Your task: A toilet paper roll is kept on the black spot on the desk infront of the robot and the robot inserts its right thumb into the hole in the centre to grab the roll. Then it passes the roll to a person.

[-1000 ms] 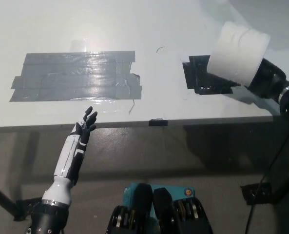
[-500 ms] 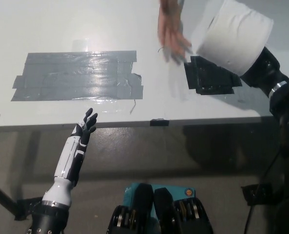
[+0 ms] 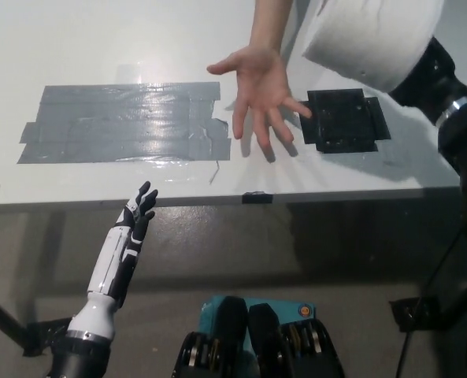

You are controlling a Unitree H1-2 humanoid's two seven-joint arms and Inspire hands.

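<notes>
- Up at the top right, the toilet paper roll (image 3: 375,35) is raised above the bench (image 3: 99,39), its top cut off by the frame edge.
- My right robot hand (image 3: 424,69) is mostly hidden behind the roll, which it grasps; I cannot make out the fingers.
- Beneath it, the black spot (image 3: 342,120) lies bare.
- A person's hand (image 3: 258,88) is spread palm-up beside the spot.
- My left robot hand (image 3: 141,206) hovers higher than the bench top, at its near edge, fingers spread, holding nothing.
</notes>
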